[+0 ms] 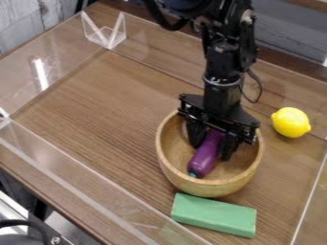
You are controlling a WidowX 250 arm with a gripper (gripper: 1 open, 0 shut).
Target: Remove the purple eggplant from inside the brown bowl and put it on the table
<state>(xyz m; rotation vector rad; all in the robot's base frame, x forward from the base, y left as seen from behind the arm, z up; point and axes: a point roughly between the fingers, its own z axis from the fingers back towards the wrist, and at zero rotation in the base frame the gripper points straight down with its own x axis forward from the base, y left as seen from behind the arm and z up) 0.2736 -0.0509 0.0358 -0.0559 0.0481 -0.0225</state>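
So the purple eggplant (205, 155) is lying inside the brown bowl (175, 160) on the tabletop (115, 105); the gripper (216, 145) points straight down into the bowl, fingers straddling the eggplant's upper end; can't tell if it's actually clamped; lemon (292, 122) right of the bowl, green sponge (213, 214) in front.

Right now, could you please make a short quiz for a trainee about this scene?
1. True or false: the purple eggplant lies inside the brown bowl.
2. Which object sits right of the bowl on the table? A) yellow lemon B) red cup C) blue plate
3. Fill in: the green sponge lies in ____ of the bowl, nearer the camera.

Key: 1 true; 2 A; 3 front. The hand is down in the bowl at the eggplant.
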